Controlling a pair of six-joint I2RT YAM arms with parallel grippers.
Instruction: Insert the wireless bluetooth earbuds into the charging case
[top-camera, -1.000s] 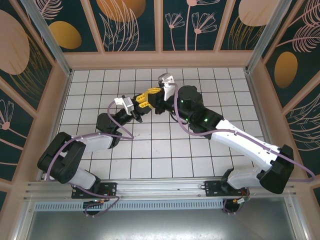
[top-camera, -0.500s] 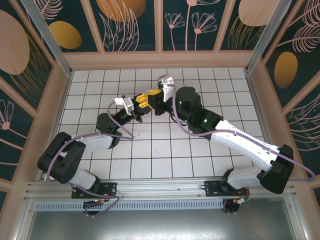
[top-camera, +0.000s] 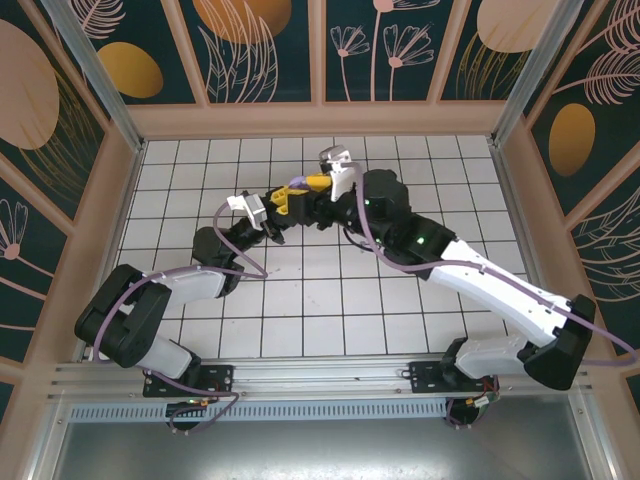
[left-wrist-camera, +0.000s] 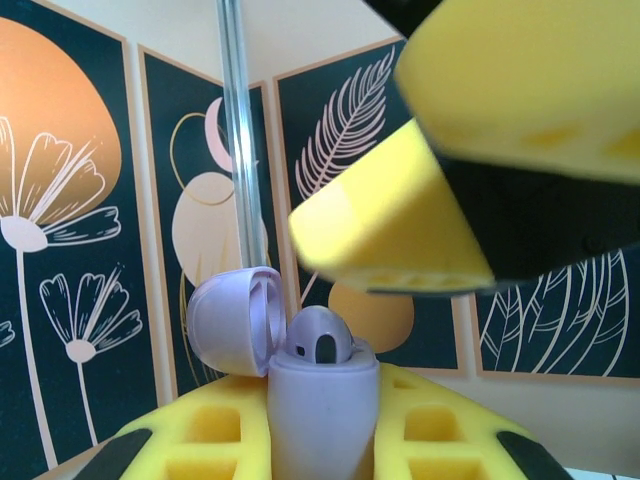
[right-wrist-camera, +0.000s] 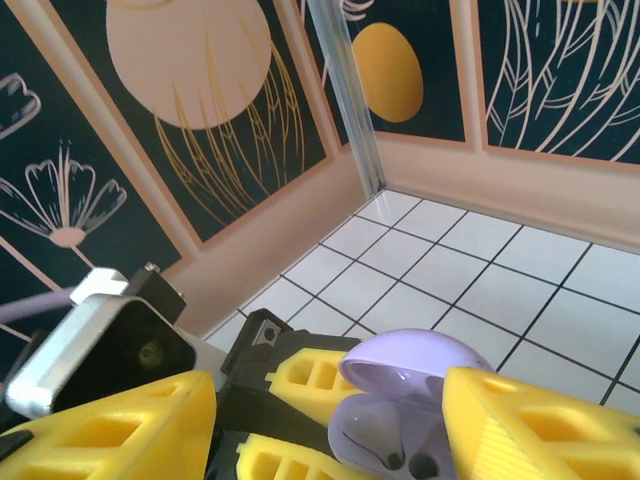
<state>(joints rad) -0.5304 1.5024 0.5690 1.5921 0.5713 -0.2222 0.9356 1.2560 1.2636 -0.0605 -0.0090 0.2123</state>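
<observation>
1. Over the desk (top-camera: 400, 300) middle, well apart from the walls (top-camera: 118, 200), the lavender case (left-wrist-camera: 322, 410), lid (left-wrist-camera: 235, 320) open, is clamped in the closed left claw (top-camera: 288, 197).
2. The right claw (right-wrist-camera: 330, 440) is spread open, fingers flanking the case.
3. A lavender earbud (left-wrist-camera: 318, 338) is seen in the case; its stem is hidden.

Inside a purpose-built robot test cell, of the kind found in a robotics lab rather than a home or shop. Closed in on three sides by dark wall panels (top-camera: 265, 50) printed with gold discs and pale leaf outlines, framed by aluminium posts (top-camera: 92, 70) and pale wooden trim (top-camera: 320, 120), and floored with a white grid-lined tabletop (top-camera: 330, 320). At the near edge, a slotted metal rail (top-camera: 320, 385) carrying a pair of cabled robot arms (top-camera: 470, 275).
</observation>
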